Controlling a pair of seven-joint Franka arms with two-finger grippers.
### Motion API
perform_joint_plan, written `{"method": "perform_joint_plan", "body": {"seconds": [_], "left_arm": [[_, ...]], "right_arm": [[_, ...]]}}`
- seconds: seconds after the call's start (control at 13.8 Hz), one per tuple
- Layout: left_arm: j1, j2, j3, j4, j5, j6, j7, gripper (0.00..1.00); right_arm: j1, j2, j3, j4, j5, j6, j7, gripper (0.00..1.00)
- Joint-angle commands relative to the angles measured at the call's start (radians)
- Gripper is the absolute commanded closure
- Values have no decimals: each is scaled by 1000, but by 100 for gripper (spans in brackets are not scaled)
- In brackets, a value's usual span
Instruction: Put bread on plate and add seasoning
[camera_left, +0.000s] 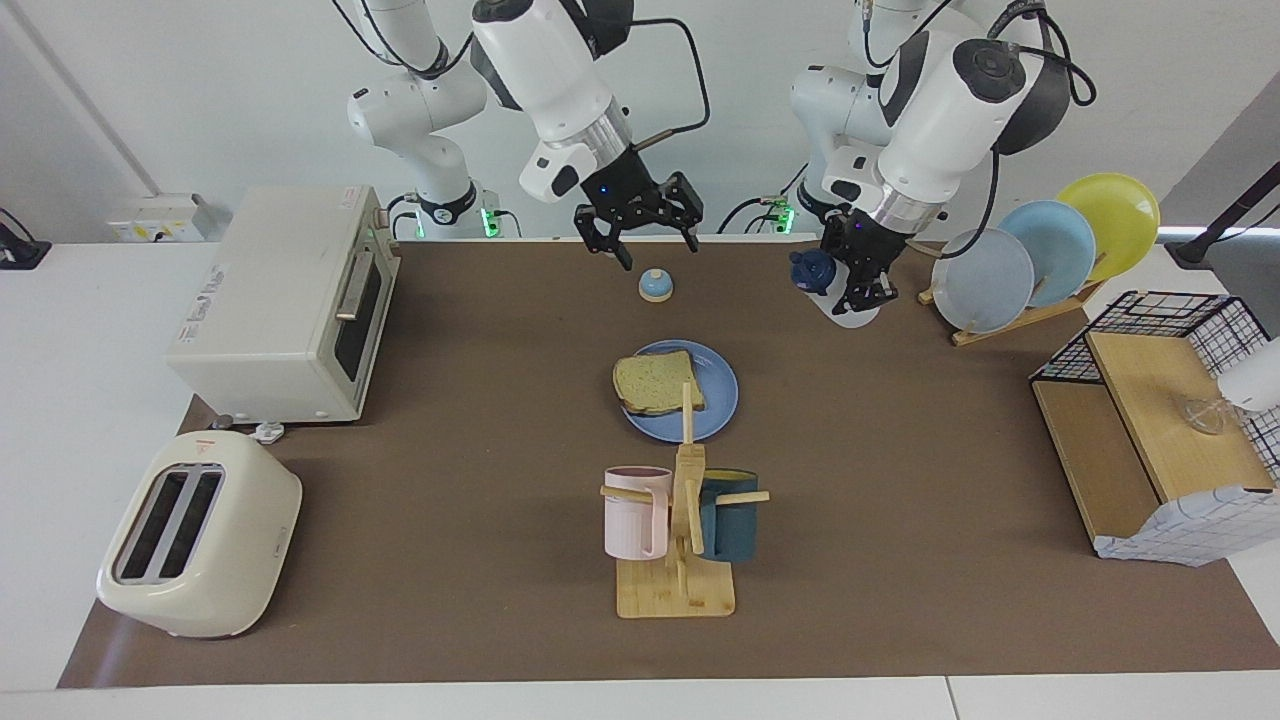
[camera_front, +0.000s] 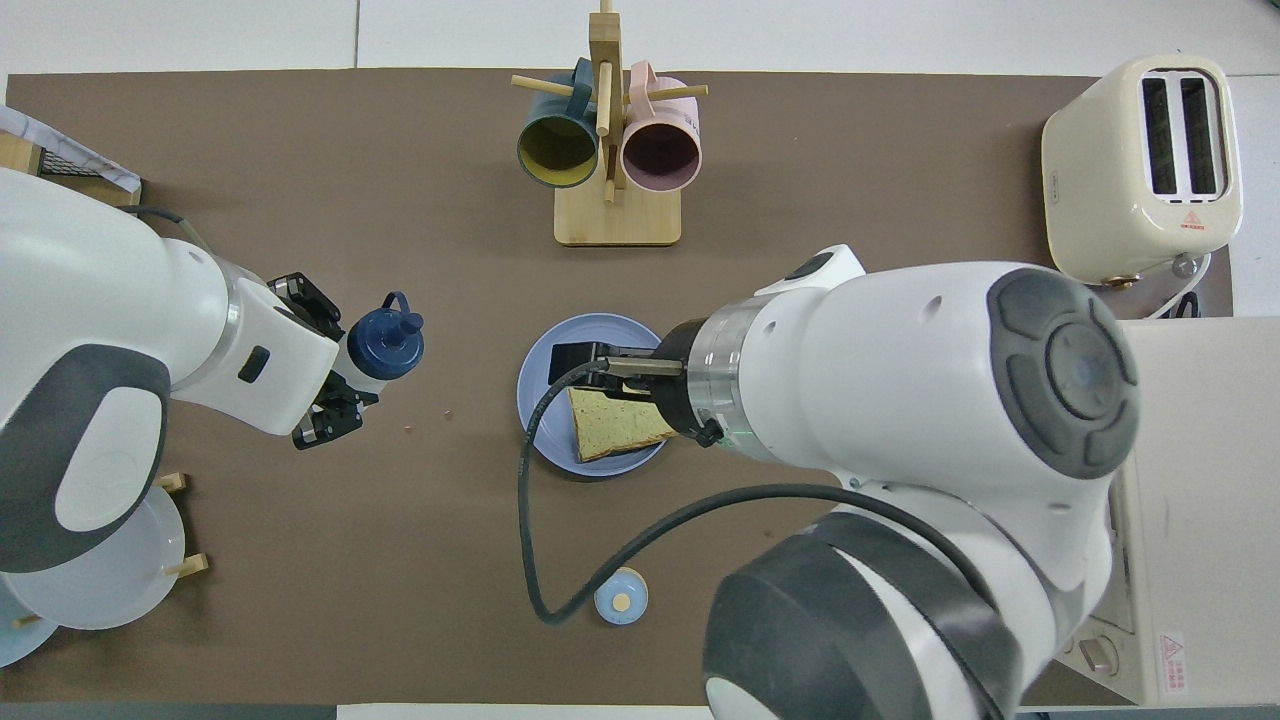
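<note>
The bread (camera_left: 657, 382) (camera_front: 610, 425) lies flat on the medium-blue plate (camera_left: 722, 400) (camera_front: 548, 370) in the middle of the mat. My left gripper (camera_left: 850, 295) (camera_front: 345, 385) is shut on the seasoning bottle (camera_left: 808, 272) (camera_front: 388, 343). It holds the bottle tilted in the air over the bare mat beside the plate, toward the left arm's end. My right gripper (camera_left: 640, 235) (camera_front: 585, 372) hangs open and empty, high over the plate and bread. In the overhead view its arm hides part of the plate and bread.
A small blue-and-tan bell (camera_left: 655, 285) (camera_front: 620, 597) sits nearer to the robots than the plate. The mug rack (camera_left: 675, 560) stands farther out. A toaster (camera_left: 200, 535) and toaster oven (camera_left: 280, 300) are at the right arm's end. A plate rack (camera_left: 1040, 255) and wire shelf (camera_left: 1150, 430) are at the left arm's end.
</note>
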Motion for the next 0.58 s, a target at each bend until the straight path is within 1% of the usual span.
{"method": "perform_joint_plan", "body": {"seconds": [0.0,0.29,0.44,0.51], "left_arm": [[-35,-46,9,-46,-9,-7,33,100],[-48,-51,4,-49,-9,-10,35,100],[-58,-51,3,-49,-9,-11,34,100],[-58,-51,3,-49,-9,-10,34,100]], "right_arm": [[-19,83,8,183,25,-89,25,0],[-2,126,14,246,44,-31,67,0],[13,142,14,252,41,35,67,0],[28,154,14,251,44,76,67,5]]}}
